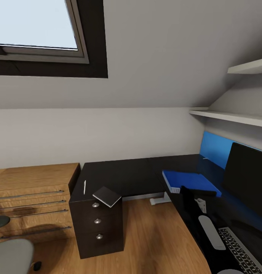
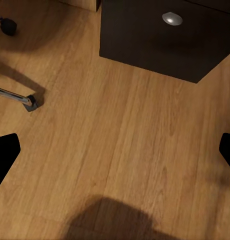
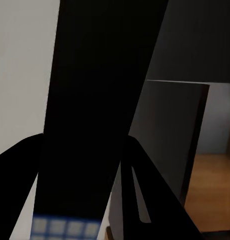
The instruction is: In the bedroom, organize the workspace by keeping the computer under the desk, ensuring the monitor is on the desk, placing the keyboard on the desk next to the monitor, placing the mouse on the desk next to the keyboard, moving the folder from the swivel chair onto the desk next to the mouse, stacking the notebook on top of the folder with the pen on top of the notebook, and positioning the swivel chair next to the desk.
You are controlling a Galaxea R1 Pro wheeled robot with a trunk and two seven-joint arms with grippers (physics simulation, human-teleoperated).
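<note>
The blue folder point(image 1: 188, 179) is held in my right gripper above the black desk point(image 1: 127, 175) in front of the monitor point(image 1: 248, 179). My right gripper point(image 1: 187, 193) is at the folder's near edge. In the right wrist view its fingers point(image 3: 145, 195) flank a blue-white strip of the folder point(image 3: 67, 227). The keyboard point(image 1: 239, 252) sits on the desk near me. On the drawer-unit end, the grey notebook point(image 1: 107, 196) overhangs the edge and the white pen point(image 1: 84, 187) lies beside it. The swivel chair point(image 1: 11, 255) is at lower left. My left gripper point(image 2: 115, 155) hangs open over the floor. Computer and mouse are out of view.
A light-wood cabinet point(image 1: 32, 198) stands left of the desk's dark drawer unit point(image 1: 96, 228). Wall shelves point(image 1: 237, 116) hang over the monitor side. A chrome chair leg with its caster point(image 2: 22, 99) lies on the wood floor point(image 2: 120, 150) near my left gripper.
</note>
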